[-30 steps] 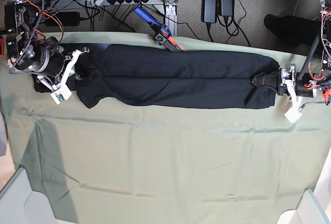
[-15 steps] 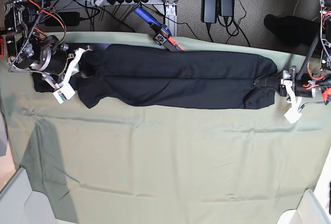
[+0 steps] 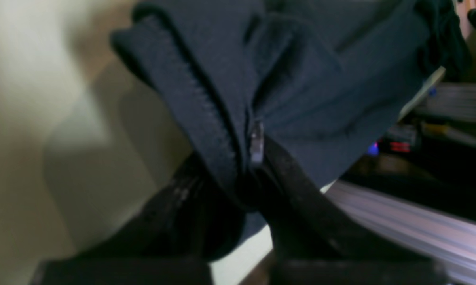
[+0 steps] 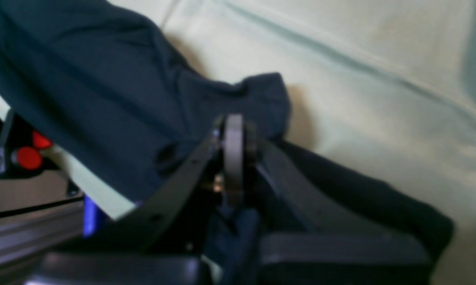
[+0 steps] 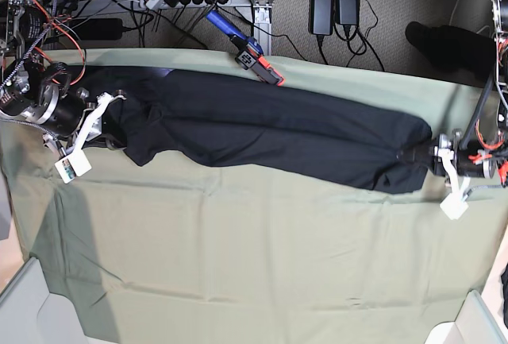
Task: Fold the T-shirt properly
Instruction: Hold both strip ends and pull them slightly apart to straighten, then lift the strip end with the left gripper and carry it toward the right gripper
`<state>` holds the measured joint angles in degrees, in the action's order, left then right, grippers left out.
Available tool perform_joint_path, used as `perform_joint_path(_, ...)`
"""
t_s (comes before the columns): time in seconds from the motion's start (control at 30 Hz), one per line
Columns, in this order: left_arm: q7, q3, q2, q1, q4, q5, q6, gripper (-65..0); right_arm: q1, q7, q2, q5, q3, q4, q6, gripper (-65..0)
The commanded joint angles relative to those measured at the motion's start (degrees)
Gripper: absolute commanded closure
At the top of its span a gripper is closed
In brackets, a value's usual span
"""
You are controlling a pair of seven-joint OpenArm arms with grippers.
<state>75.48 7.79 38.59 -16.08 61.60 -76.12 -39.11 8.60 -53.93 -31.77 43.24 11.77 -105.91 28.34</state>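
The black cloth T-shirt (image 5: 278,125) lies in a long strip across the pale green surface (image 5: 262,257). Probably soft and floppy, it suits gripping at both ends; the left tool (image 5: 406,154) clamps its end, the right tool (image 4: 234,158) is closed, its grip unclear.

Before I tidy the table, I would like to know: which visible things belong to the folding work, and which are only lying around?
For the folding:
- black T-shirt
- left gripper, with the cloth between its fingers
- right gripper, by the other end
- pale green table cloth, under the shirt

Just lying about:
- blue-and-red tool, behind the shirt
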Motion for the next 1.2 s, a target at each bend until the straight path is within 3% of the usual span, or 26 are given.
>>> perform_joint_path(0.0, -2.3, -0.5, 1.4, -2.0, 0.7, 1.0, -0.9, 0.0, -0.6, 1.0, -1.1, 0.7, 0.9, -1.0, 4.5, 0.0)
perform_joint_path(0.5, -21.8, -0.5, 1.3, -10.5, 0.5, 31.3, -0.9, 0.0, -0.6, -1.4, -1.1, 0.7, 4.4, -1.0, 4.5, 0.0)
perform_joint_path(0.8, -15.3, -0.5, 1.3, -12.6, 5.7, 30.6, -0.9, 0.0, -0.5, -1.4, -1.1, 1.6, 4.9, -1.0, 4.5, 0.0)
perform_joint_path(0.93, -7.2, -0.5, 1.2, -8.9, 17.8, 26.8, -0.9, 0.0, -0.5, -1.4, -1.1, 1.6, 4.9, -1.0, 4.5, 0.0)
perform_joint_path(1.17, -7.0, -0.5, 1.2, 0.9, 40.0, 27.2, -0.5, 0.0, -0.5, -1.4, -1.1, 1.4, 4.9, -1.0, 4.5, 0.0)
